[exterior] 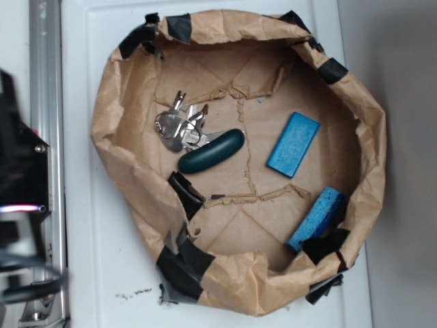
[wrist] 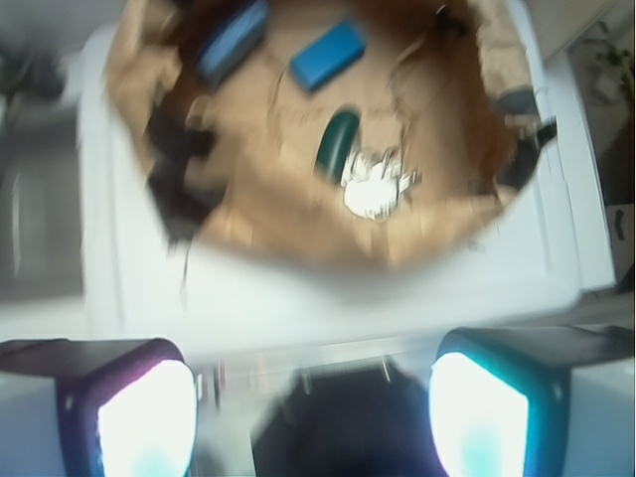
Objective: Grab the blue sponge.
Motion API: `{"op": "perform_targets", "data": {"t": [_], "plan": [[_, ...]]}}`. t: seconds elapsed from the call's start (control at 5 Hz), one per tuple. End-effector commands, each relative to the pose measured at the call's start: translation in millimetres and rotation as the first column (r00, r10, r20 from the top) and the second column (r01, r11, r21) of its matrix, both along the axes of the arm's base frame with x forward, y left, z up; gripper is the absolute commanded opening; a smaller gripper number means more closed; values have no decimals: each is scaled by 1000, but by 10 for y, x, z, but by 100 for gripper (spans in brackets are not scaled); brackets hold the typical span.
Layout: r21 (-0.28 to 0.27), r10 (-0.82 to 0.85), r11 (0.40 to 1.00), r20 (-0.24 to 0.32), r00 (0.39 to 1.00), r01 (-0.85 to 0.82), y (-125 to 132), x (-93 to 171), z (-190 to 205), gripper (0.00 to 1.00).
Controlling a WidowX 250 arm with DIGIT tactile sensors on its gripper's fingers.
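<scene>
Blue sponge (exterior: 317, 219) is lying tilted against the lower right wall of the brown paper basin (exterior: 109, 109), one end tucked toward black tape (exterior: 326, 244) on the rim. It is leaning rather than lying flat, probably because the paper wall is sloping up under it. In the wrist view it is showing at the upper left (wrist: 232, 40), blurred.

Near it, toward the basin's middle right, a flatter blue block (exterior: 293, 144) is lying flat on the paper floor, well apart from the sponge. Further left, a dark teal oval handle (exterior: 212, 151) is touching a bunch of metal keys (exterior: 181, 128); the two are probably one item.

Count: one sponge, one blue block, one teal handle, one key bunch; key number too tangled to tell. Several tape patches are holding the paper rim in shape.

The basin is sitting on a white tabletop (exterior: 82, 205). The end effector (wrist: 313, 417) is hovering outside the basin's edge, fingers standing wide apart at the frame bottom, carrying nothing. Judgement: approach not yet begun; the sponge is sitting across the basin from it.
</scene>
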State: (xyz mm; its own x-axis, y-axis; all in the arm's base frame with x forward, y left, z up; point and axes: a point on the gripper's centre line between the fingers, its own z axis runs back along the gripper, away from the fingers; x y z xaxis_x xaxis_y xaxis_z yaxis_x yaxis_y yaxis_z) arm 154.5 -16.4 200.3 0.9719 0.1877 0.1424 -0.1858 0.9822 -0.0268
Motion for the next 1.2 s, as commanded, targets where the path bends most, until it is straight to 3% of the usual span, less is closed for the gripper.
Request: {"op": "perform_targets", "data": {"t": [0.0,0.2,0.4,0.6,0.8,1.0], "plan": [[-29,220,975,215,952,-219,131,787,-448,100],[-120,296,954,203,934,-276,108,1047,-694,100],[-172,320,938,99,942,-301,54,1168,-910,100],[-167,306,942,63,950,-292,-13,1281,-1085,100],[-261,284,933,111,952,-248,-136,1534,-1157,100],[-304,277,925,129,952,-228,-242,1666,-1056,100]]}}
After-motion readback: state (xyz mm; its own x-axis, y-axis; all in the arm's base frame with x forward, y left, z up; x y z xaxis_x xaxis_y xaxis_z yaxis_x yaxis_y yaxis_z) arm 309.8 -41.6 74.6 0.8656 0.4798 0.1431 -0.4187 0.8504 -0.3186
